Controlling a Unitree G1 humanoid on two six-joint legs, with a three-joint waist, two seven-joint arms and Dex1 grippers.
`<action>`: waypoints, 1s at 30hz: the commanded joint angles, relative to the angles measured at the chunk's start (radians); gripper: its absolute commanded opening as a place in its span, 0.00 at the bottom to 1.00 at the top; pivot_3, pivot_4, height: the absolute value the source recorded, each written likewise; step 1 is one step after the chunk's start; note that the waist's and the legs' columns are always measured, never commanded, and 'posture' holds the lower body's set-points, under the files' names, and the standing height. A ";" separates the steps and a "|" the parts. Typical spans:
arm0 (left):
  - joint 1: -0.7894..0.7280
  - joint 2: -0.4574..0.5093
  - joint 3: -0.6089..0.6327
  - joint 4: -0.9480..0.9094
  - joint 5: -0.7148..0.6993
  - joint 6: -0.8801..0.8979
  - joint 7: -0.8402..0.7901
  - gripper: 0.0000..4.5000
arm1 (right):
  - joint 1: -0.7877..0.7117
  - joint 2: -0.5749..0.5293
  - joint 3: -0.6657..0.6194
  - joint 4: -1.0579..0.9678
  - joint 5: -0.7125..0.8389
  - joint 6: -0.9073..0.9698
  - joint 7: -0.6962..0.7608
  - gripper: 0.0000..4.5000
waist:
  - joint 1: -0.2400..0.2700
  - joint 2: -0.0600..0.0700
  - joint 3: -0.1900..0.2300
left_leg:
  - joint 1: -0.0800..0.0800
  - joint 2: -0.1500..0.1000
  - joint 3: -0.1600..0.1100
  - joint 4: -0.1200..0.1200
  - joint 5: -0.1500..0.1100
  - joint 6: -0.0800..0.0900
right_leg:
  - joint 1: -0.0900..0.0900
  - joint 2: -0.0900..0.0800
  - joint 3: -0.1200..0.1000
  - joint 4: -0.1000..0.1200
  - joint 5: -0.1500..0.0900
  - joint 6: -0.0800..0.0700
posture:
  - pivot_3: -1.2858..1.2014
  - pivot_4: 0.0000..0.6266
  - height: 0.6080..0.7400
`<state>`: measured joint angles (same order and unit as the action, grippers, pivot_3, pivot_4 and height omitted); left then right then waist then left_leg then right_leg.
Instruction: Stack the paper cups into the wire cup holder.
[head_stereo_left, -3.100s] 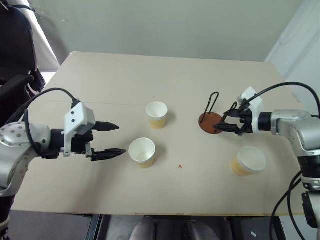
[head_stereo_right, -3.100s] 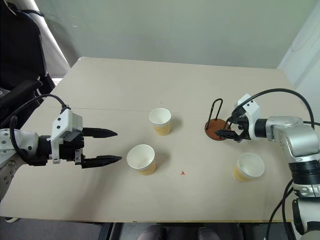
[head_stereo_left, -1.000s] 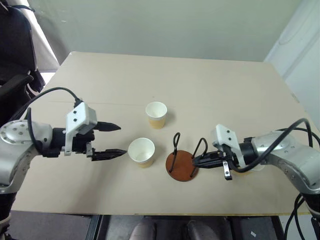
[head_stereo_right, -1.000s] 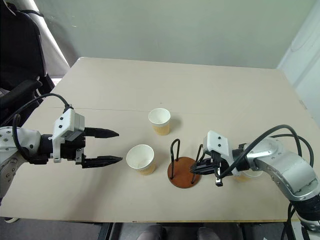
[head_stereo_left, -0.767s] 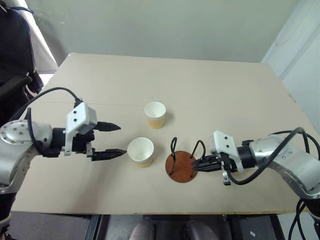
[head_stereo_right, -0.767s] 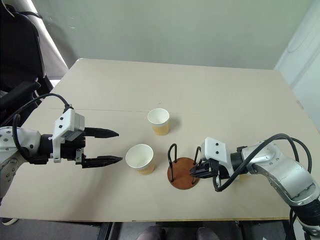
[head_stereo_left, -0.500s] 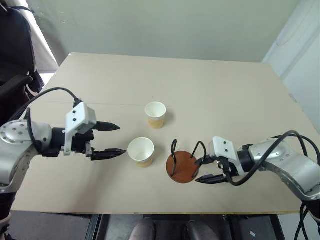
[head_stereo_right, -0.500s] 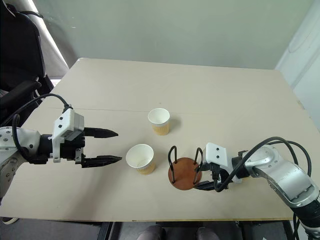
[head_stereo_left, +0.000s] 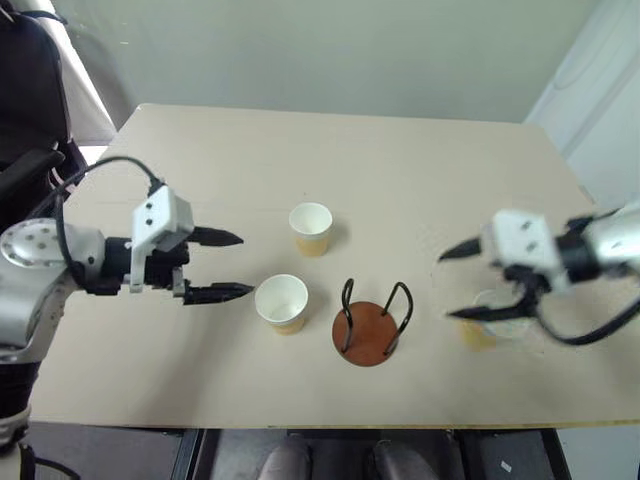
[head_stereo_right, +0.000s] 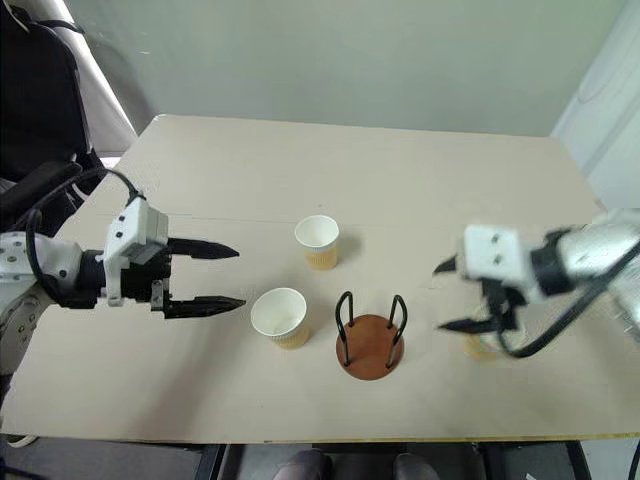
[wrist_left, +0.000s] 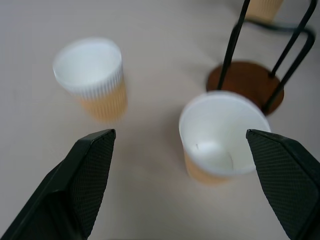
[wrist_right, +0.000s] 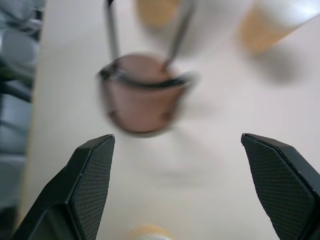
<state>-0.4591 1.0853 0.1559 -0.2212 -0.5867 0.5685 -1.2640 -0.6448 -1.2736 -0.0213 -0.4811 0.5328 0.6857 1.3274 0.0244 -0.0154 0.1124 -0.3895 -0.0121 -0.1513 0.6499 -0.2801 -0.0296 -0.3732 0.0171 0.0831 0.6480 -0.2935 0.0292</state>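
The wire cup holder (head_stereo_left: 369, 326) stood empty near the lower centre of the head views, its reddish-brown disc flat on the table (head_stereo_left: 400, 170) and its two black wire loops upright. One of the paper cups (head_stereo_left: 282, 303) stood upright just to its left, close but apart from it; a second cup (head_stereo_left: 311, 228) stood upright above that, nearer the frame's middle; a third cup (head_stereo_left: 487, 320) sat at lower right, partly hidden behind the right gripper (head_stereo_left: 458, 283). That gripper hung above the table with its fingers spread wide, holding nothing. The left gripper (head_stereo_left: 232, 265), at centre left, pointed toward the nearest cup with its fingers likewise wide apart and empty. No brand, label or writing was readable on anything
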 joint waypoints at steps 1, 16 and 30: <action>-0.120 0.007 0.042 -0.099 -0.114 0.002 -0.050 1.00 | 0.134 -0.114 -0.137 -0.043 0.035 0.058 0.084 0.91 | 0.014 -0.003 -0.001 | -0.002 0.000 -0.001 -0.002 0.000 0.000 | 0.000 0.000 -0.001 -0.001 0.000 0.000 | 0.52 0.24 1.00; -0.084 0.039 0.022 -0.226 -0.209 0.055 -0.112 1.00 | 0.570 -0.176 -0.225 -0.163 -0.113 0.062 -0.004 0.91 | 0.018 -0.002 0.000 | 0.002 0.006 0.015 -0.001 -0.003 0.001 | 0.000 0.001 0.005 -0.002 -0.002 0.003 | 0.52 0.24 1.00; -0.055 0.048 0.022 -0.222 -0.194 0.041 -0.084 1.00 | 0.637 -0.140 -0.111 -0.101 -0.242 -0.035 -0.074 0.91 | 0.010 -0.002 0.000 | 0.006 0.006 0.017 0.003 -0.003 0.002 | 0.002 0.001 0.005 0.002 -0.002 0.003 | 0.52 0.24 1.00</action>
<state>-0.5048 1.1254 0.1485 -0.4293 -0.7795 0.6169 -1.3518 0.0104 -1.4187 -0.1503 -0.5778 0.3063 0.6609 1.2707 0.0346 -0.0173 0.1128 -0.3836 -0.0060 -0.1347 0.6528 -0.2833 -0.0276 -0.3708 0.0178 0.0880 0.6499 -0.2954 0.0321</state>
